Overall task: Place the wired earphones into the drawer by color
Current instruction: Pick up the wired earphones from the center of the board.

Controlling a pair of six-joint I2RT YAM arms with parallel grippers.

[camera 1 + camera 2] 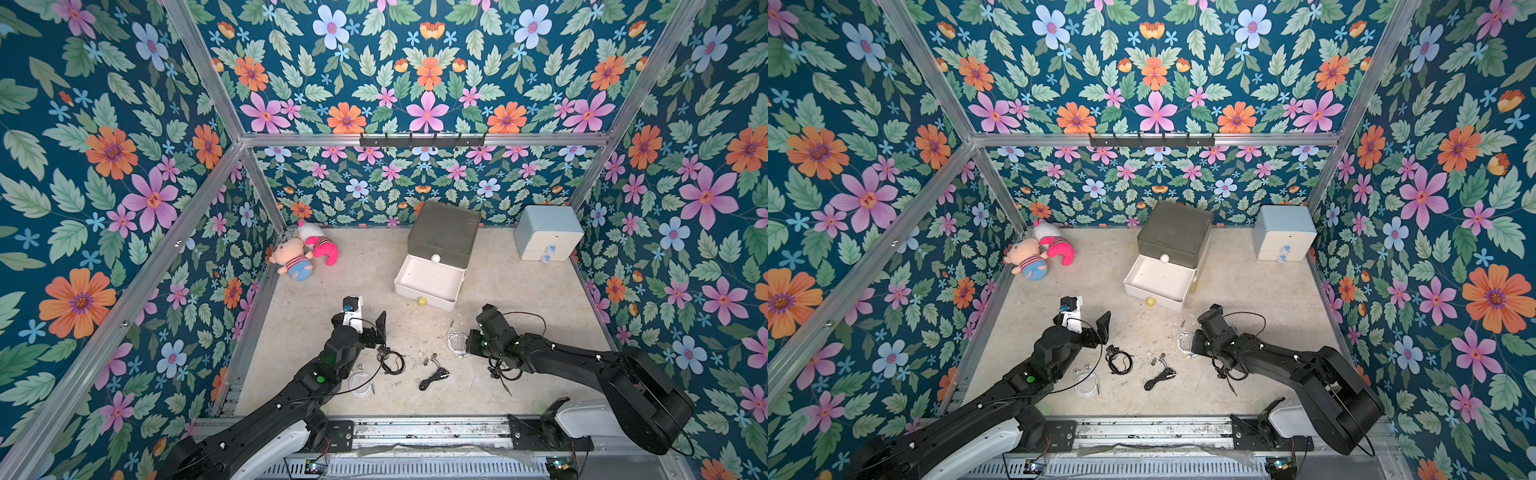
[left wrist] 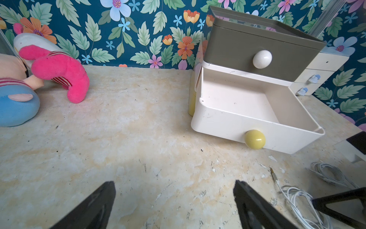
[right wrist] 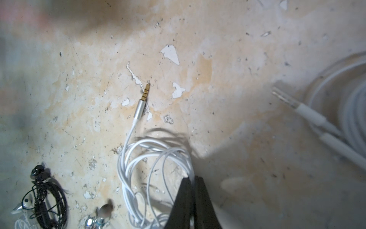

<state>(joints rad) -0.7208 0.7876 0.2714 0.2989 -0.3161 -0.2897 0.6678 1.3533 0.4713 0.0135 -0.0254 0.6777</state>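
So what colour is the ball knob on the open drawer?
Yellow. The knob shows best in the left wrist view.

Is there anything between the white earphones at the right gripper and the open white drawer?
Nothing visible. Only bare table lies between the white earphones in the right gripper and the open white drawer.

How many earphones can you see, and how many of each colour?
White earphones: 3
Black earphones: 3
Red: 0 in sight
Total: 6
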